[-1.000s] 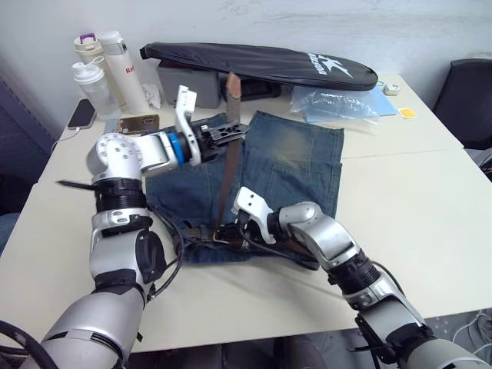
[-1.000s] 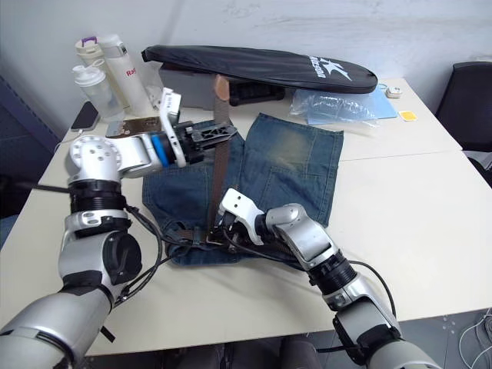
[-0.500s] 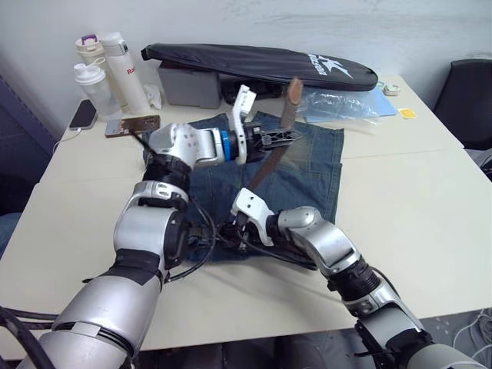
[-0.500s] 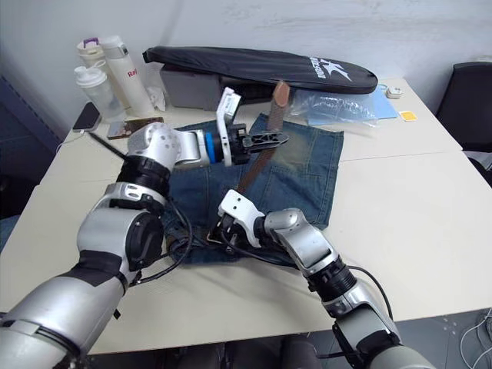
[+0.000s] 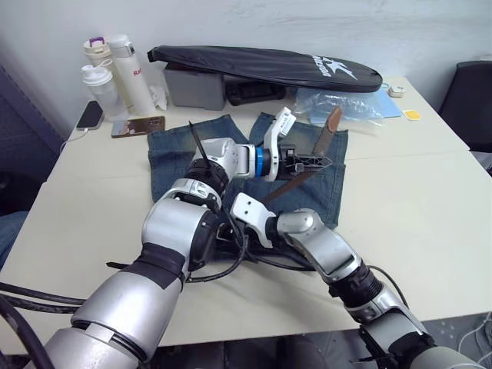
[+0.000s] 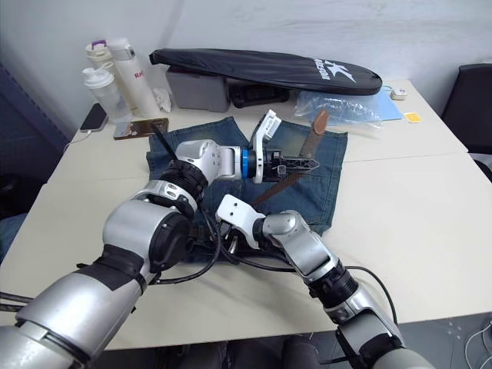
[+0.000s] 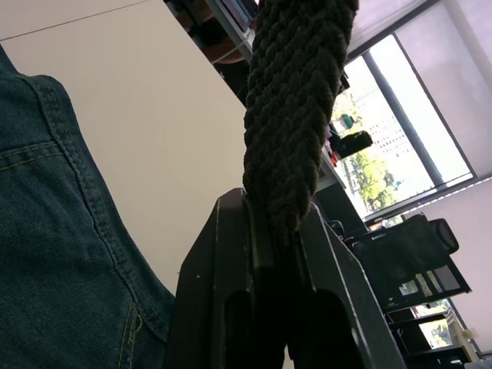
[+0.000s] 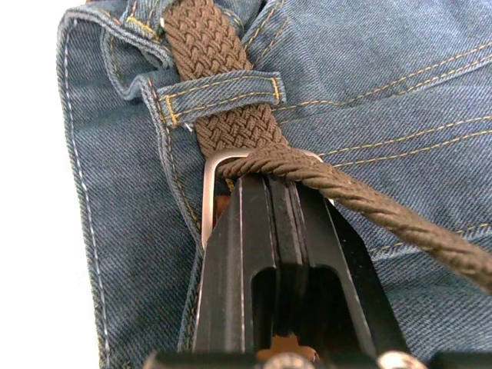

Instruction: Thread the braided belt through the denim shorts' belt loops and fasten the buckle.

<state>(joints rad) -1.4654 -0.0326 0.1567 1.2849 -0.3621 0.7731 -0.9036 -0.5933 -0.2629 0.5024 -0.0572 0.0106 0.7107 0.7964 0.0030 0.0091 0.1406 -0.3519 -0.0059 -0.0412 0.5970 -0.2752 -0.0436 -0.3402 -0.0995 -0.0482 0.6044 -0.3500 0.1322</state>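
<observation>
Denim shorts flat on table, waistband toward me, so loops stay reachable. Braided belt runs under belt loop, through buckle, then rises taut across shorts. I have left gripper clenched on belt near free tip, lifted clear of denim; judging this pulls slack through frame. Right gripper closed, fingers pinning buckle at waistband so it doesn't slide under tension. Prong hidden; fastening looks unfinished.
</observation>
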